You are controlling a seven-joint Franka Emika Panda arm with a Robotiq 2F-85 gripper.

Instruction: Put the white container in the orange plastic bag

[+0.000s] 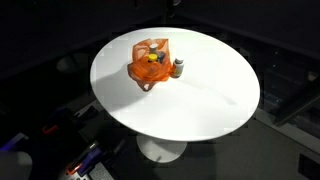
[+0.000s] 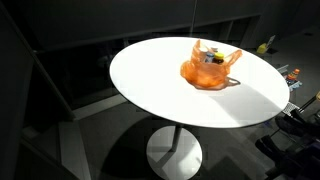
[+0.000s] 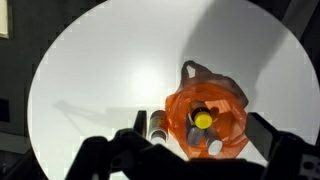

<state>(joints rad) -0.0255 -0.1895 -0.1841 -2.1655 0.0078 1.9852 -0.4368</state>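
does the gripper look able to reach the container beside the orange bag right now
Probably yes: the container sits on bare table beside the orange bag, uncovered, and the gripper hangs above, jaws open. The bag crowds one side.

Round white table (image 1: pixel 210 95), white pedestal base (image 2: pixel 174 155).

In an exterior view, the plastic bag (image 1: pixel 150 63) is set on the table (image 1: pixel 205 105), above the frame's centre; a small container (image 1: pixel 179 67) is placed just to its right. Other items are held inside the bag.
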